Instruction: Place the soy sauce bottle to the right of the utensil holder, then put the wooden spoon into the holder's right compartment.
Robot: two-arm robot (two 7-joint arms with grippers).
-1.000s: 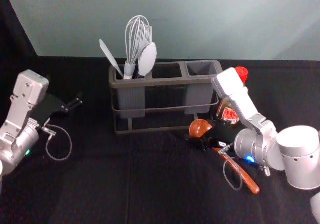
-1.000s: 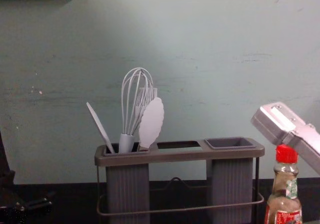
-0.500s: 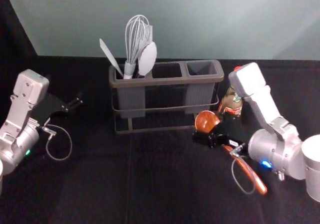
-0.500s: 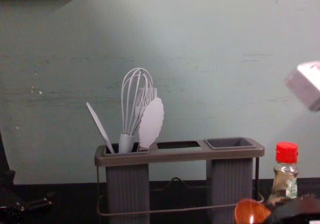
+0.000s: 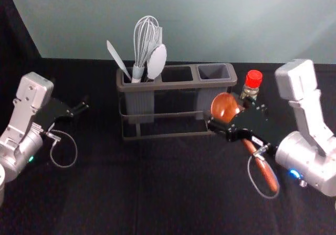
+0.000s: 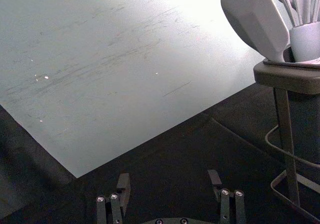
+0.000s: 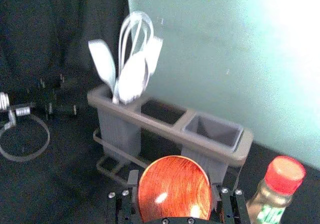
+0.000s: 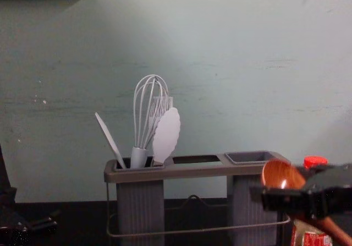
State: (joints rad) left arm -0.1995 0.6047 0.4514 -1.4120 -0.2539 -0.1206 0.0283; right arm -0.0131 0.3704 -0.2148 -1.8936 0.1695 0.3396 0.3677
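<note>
Higher than a moment ago, your wooden spoon [image 5: 224, 107] hangs right of centre in the head view, glossy red-brown, handle slanting lower right. Your right gripper [image 5: 237, 115], there too, is closed around it below the bowl; your left gripper [image 6: 168, 176] idles at left, fingers apart. With the soy sauce bottle [image 5: 253, 80] beside the utensil holder [image 5: 176, 85], you likely must lift and upright the spoon over the right compartment [image 5: 212, 71].

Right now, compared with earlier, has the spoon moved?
Yes, up: in the chest view, the bowl of the spoon sat well below the rim of the holder; now it is about level with that rim.
</note>
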